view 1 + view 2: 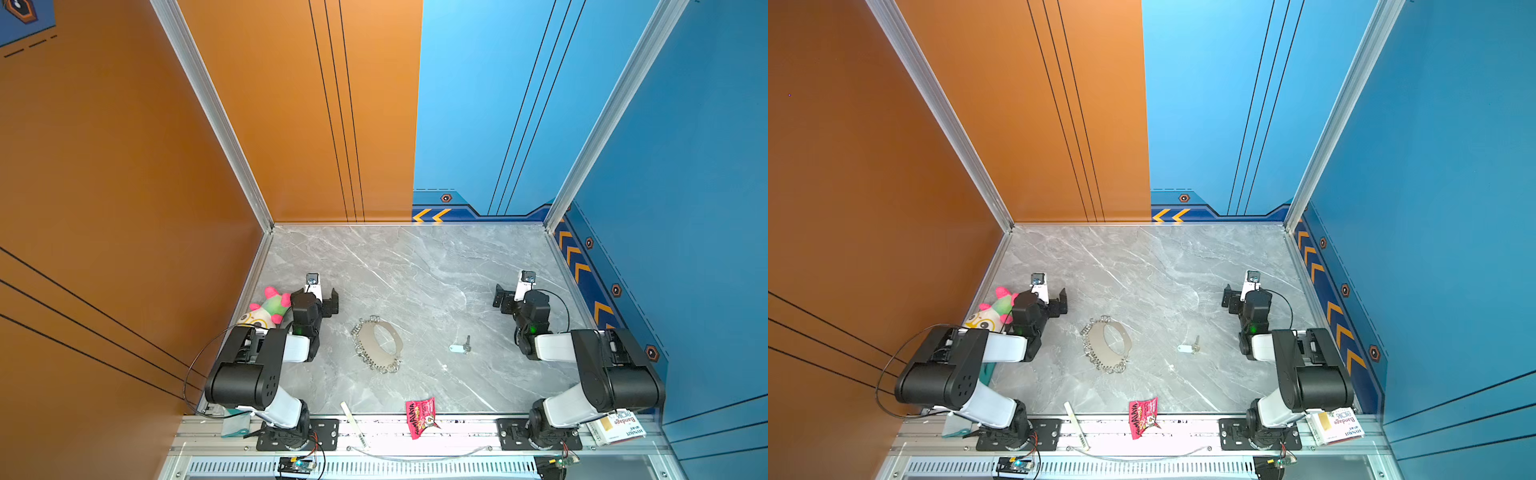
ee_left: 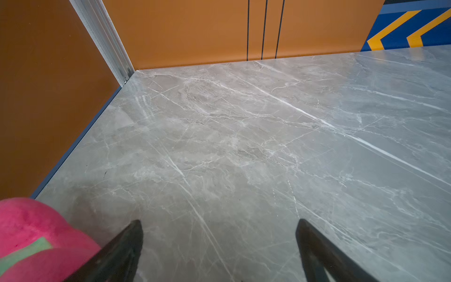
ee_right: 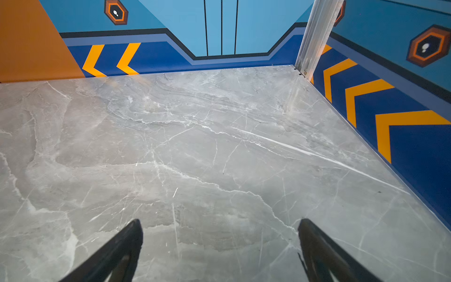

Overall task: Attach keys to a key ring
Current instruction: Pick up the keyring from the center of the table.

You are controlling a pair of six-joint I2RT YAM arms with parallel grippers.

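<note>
The key ring (image 1: 367,341) (image 1: 1097,338), a loop of beige band edged with small silver rings, lies flat on the marble table, left of centre. To its right lies a silver key with its pale tag (image 1: 457,348) (image 1: 1185,348). My left gripper (image 1: 332,303) (image 1: 1059,305) hovers open beyond the ring, to its left and apart from it. My right gripper (image 1: 502,297) (image 1: 1229,299) stands open beyond the key, to its right. In the wrist views the left gripper (image 2: 219,222) and the right gripper (image 3: 219,221) show only bare marble between wide-apart jaws. Ring and key are outside both wrist views.
A pink and green plush toy (image 1: 270,309) (image 2: 31,239) lies against the left wall beside my left gripper. On the front rail lie a red snack packet (image 1: 422,415), a white strip (image 1: 353,419) and a bandage box (image 1: 619,432). Walls close off three sides.
</note>
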